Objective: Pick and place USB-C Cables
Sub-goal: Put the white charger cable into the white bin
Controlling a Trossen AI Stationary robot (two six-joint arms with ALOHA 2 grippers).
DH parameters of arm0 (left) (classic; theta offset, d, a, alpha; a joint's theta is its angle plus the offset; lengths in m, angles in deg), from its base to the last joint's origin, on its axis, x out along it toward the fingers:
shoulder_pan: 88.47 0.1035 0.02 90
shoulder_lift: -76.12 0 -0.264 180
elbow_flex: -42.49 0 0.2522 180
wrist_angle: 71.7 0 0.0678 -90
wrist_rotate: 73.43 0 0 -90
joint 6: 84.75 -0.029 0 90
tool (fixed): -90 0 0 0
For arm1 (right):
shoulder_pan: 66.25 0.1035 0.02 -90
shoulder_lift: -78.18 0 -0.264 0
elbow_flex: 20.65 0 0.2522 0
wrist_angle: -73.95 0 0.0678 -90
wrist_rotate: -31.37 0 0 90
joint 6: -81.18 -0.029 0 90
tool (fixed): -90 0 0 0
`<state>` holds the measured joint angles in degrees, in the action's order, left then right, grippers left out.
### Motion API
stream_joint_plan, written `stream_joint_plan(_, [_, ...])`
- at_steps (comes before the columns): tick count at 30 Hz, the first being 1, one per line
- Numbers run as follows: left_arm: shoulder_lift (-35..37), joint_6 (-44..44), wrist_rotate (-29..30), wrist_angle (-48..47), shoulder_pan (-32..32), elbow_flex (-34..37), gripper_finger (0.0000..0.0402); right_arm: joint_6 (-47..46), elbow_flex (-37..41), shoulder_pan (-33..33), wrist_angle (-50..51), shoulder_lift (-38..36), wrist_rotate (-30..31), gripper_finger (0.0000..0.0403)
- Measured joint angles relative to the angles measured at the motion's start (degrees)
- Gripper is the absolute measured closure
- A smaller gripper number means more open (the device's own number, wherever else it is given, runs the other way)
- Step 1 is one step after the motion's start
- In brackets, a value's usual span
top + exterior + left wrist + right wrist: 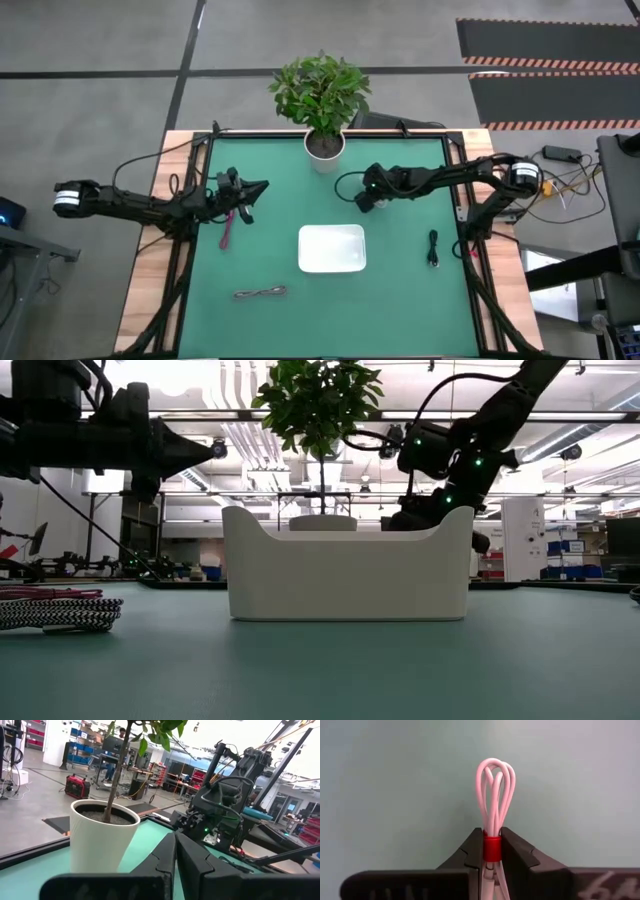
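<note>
The white tray sits in the middle of the green mat, and from above its inside shows nothing but white. The right gripper hangs above the mat, up and to the right of the tray and just beside the potted plant. Its jaws are pinched on the white-grey cable, closing at the red band round the bundle, with the loops fanning out past the fingertips.

The left gripper is over the left part of the mat, its jaws pressed together with nothing between them, pointing toward the plant's white pot. The magenta-pink cable lies on the mat just below that gripper. The grey-brown cable lies near the front edge, left of the tray and well apart from it. The black cable lies on the mat right of the tray. None of the three on the mat touches the tray
</note>
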<state>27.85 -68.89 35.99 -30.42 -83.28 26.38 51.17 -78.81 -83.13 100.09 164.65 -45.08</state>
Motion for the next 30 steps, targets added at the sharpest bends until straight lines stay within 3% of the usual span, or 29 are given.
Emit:
stream_joint_plan(10, [0.03, -0.02, 0.13, 0.06, -0.02, 0.00, 0.0402, 0.12, -3.33, 1.81, 8.48, -5.91, -0.03, 0.0368])
stream_joint_plan(20, [-0.10, -0.17, 0.17, 0.00, 0.00, 0.02, 0.0402, 0.67, -10.17, 9.10, 17.34, -12.14, 4.05, 0.0368])
stream_joint_plan(30, [0.21, -0.13, 0.39, 0.00, 0.00, 0.00, 0.0402, 2.66, -21.89, 17.06, 29.35, -10.03, 6.04, 0.0369])
